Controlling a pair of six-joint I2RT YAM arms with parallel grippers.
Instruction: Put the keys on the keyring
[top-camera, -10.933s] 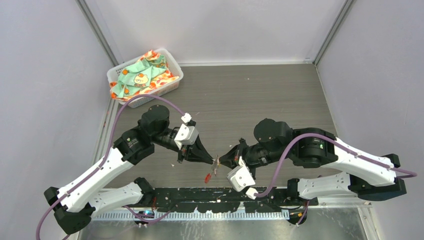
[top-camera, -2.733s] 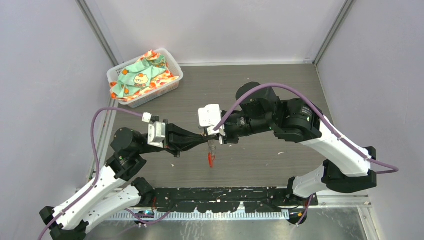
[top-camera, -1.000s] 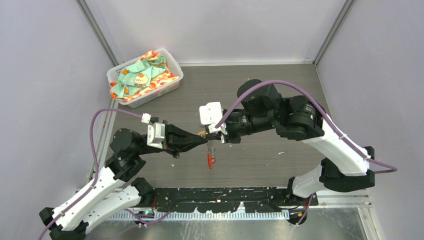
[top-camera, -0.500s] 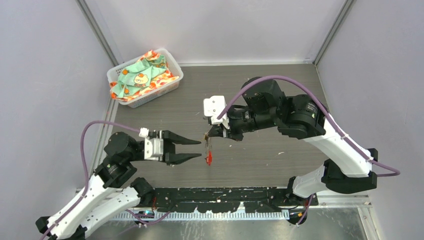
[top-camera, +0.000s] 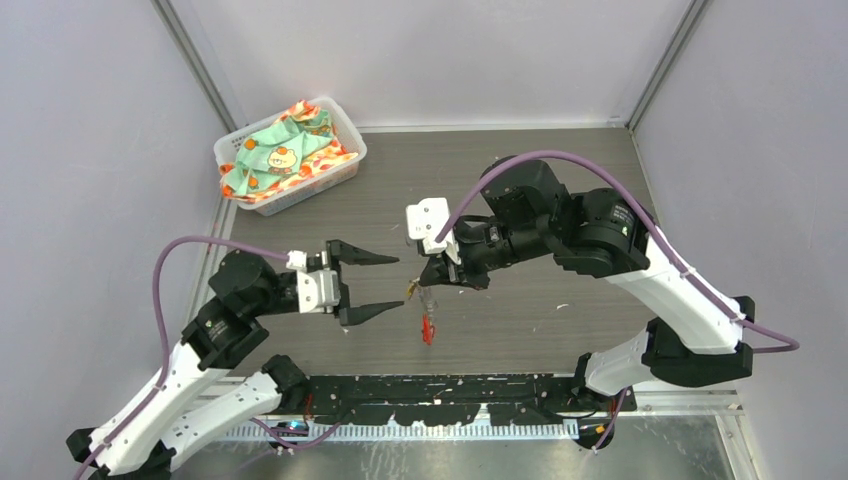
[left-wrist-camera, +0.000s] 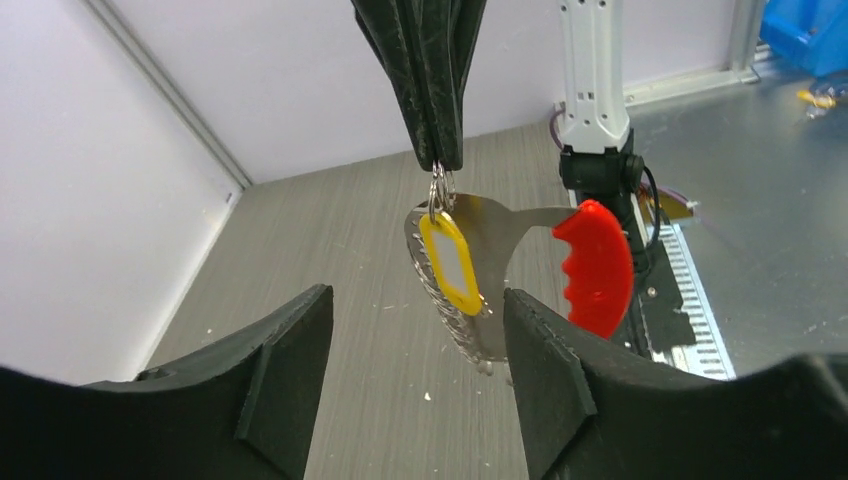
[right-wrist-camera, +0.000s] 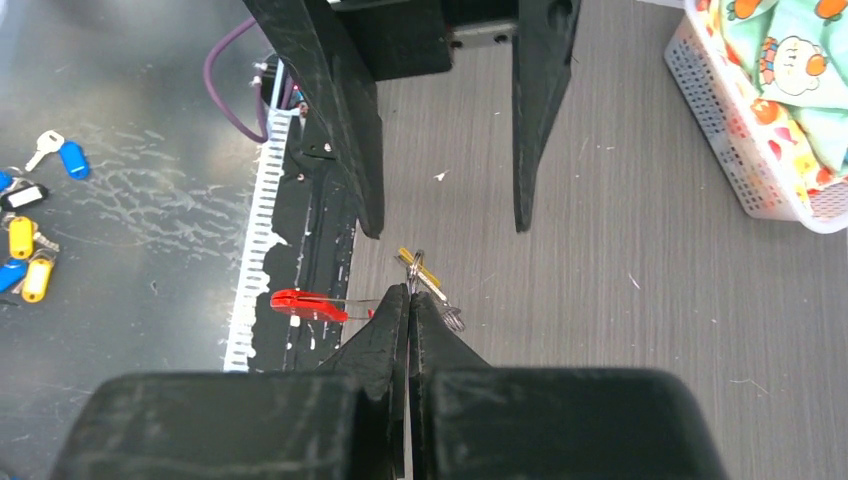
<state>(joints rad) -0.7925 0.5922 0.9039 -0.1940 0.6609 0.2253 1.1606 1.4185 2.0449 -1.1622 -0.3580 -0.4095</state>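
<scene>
Our right gripper (top-camera: 425, 283), clamped shut, dangled the keyring (left-wrist-camera: 597, 265) mid-frame in the top view; the yellow-tagged key (left-wrist-camera: 452, 265) seemingly hung on it. Our left gripper (top-camera: 398, 283) gaped empty leftward. Whether anything remained, we couldn't tell.

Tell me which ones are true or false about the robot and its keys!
1. The right gripper is shut on the keyring. True.
2. The left gripper is shut. False: its jaws stand open, holding nothing.
3. The keyring lies flat on the table. False: it hangs from the right gripper.
4. A yellow-tagged key hangs with the keyring. True.
5. The basket is empty. False: a colourful cloth fills it.
</scene>
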